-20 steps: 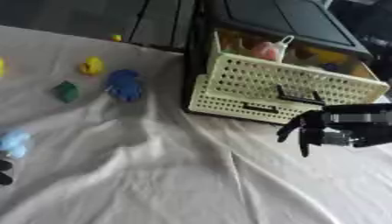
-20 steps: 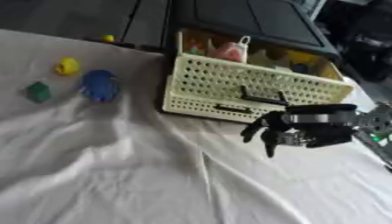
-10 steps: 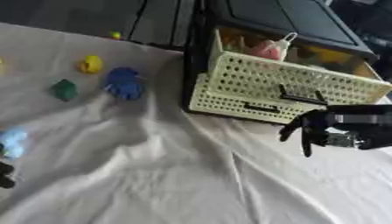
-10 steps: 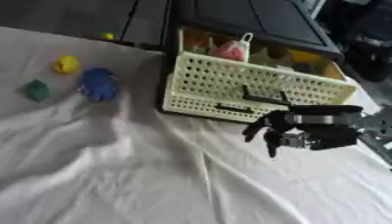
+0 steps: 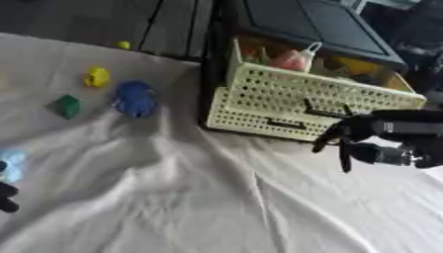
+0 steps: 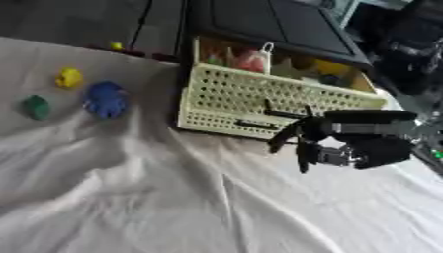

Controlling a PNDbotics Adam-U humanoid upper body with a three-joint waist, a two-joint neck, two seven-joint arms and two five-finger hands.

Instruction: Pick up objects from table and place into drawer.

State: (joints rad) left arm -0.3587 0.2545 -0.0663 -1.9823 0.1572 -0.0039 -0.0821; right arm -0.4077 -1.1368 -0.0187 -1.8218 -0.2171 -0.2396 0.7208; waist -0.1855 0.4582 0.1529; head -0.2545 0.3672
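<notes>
The cream perforated drawer (image 5: 286,101) stands pulled out of a black cabinet (image 5: 303,20); a pink bottle-like thing (image 5: 290,59) and yellow things (image 5: 353,66) lie inside. On the white cloth to its left are a blue toy (image 5: 135,98), a yellow toy (image 5: 97,77), a green toy (image 5: 67,105) and a pale blue thing (image 5: 10,161). My right hand (image 6: 311,136) hangs just in front of the drawer's right front, fingers relaxed and pointing down, holding nothing. Dark fingers of my left hand (image 5: 7,197) show at the left edge.
A small yellow ball (image 5: 124,45) lies at the cloth's far edge near dark boards. The white cloth (image 5: 173,197) is wrinkled, with raised folds running from the drawer toward the front. Dark equipment stands behind the cabinet at the right.
My right hand has stayed nearly in place in front of the drawer, still empty. The whole view has shifted slightly; the toys have not moved.
</notes>
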